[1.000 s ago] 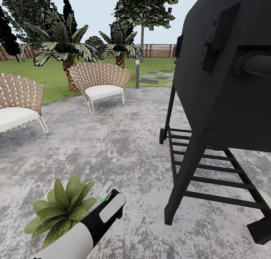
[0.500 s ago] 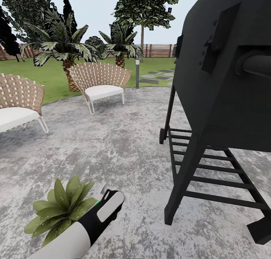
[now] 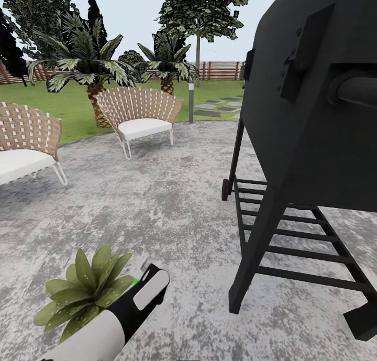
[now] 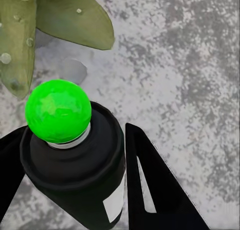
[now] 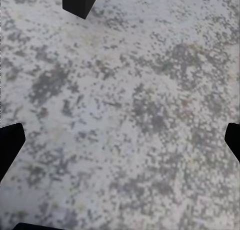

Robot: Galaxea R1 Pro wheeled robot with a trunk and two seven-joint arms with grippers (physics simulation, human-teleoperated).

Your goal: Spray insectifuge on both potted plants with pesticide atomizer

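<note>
My left gripper (image 3: 151, 277) is shut on the pesticide atomizer (image 4: 75, 165), a dark bottle with a pale label patch and a bright green ball at its tip. It hovers low over the grey paving, just right of one potted plant (image 3: 84, 293), a rosette of pointed, speckled green leaves. Leaves of that potted plant (image 4: 30, 24) lie just beyond the bottle's tip. The second potted plant is out of view. My right gripper (image 5: 120, 140) is open above bare paving, its dark fingertips (image 5: 10, 145) far apart.
A big black grill on a laddered stand (image 3: 293, 141) fills the right side, its leg (image 3: 246, 277) close by. Two wicker chairs (image 3: 139, 117) stand at the paving's far left edge, with palms, lawn, stepping stones and fence beyond.
My left arm has shifted slightly left with the atomizer. The head view has not shifted.
</note>
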